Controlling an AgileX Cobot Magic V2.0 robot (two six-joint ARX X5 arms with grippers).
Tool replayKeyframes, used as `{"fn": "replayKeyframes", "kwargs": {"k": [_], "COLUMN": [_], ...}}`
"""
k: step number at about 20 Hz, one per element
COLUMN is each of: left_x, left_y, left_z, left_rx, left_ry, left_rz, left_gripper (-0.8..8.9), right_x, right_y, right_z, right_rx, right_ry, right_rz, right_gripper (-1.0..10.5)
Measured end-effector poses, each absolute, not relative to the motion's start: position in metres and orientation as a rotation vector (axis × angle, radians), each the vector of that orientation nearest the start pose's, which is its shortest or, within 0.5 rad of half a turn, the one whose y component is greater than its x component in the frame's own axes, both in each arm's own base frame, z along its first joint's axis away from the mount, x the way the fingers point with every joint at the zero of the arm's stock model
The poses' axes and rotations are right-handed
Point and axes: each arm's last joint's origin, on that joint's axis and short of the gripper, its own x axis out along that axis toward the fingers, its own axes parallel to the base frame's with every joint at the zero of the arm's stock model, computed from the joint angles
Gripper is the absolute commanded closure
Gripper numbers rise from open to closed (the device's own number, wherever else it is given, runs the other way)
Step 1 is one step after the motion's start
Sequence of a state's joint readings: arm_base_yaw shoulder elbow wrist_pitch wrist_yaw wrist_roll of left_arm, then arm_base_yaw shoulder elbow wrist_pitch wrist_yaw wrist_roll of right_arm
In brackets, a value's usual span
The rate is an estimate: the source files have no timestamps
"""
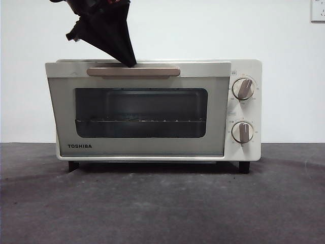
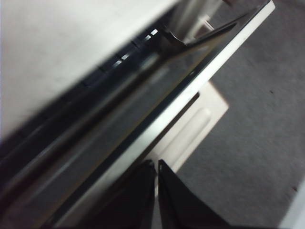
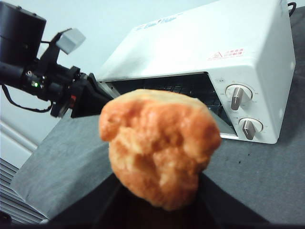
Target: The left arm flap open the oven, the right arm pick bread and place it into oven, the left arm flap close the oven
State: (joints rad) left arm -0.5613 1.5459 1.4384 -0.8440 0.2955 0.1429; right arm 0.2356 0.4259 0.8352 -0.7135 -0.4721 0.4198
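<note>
Oven (image 1: 152,109) first: it stood cream-white on a dark grey, cloth-like table (image 1: 162,203) before a plain pale wall (image 1: 162,30), with a bit of white wall plate at the upper corner (image 1: 318,10). On the door's lower corner I read TOSHIBA (image 1: 80,146); a small red-and-white warning label (image 3: 228,54) sat on the top panel, and the faint print further back was too small to read. Two beige knobs (image 1: 243,88) lined its side panel, ringed by tiny markings I could not make out.

My left gripper (image 1: 131,62) had its jaws pressed together, tip touching the top edge of the door just above the beige bar handle (image 1: 133,71); the door stood slightly ajar (a dark gap showed in my wrist view). My right gripper (image 3: 162,191) clasped the lumpy golden-orange bread (image 3: 159,148), held in the air in front of the oven, well apart from it.
</note>
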Motion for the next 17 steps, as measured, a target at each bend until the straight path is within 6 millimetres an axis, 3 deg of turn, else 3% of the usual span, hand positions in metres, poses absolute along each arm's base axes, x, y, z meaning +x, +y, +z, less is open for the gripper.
{"fn": "replayKeyframes", "kwargs": {"k": [9, 17], "left_x": [0.241, 0.202], "left_y": [-0.175, -0.151], "left_z": [0.299, 0.254], "left_rx": [0.218, 0.095], "left_ry": [0.910, 0.852], "left_rz": [-0.893, -0.858], "left_gripper": [7.98, 7.98], "right_x": [0.065, 0.065], "right_y": [0.029, 0.029], "right_z": [0.337, 0.337], "right_rx": [0.443, 0.443], "right_ry": [0.456, 0.453], "right_rz": [0.632, 0.626], "right_gripper": [8.1, 8.1]}}
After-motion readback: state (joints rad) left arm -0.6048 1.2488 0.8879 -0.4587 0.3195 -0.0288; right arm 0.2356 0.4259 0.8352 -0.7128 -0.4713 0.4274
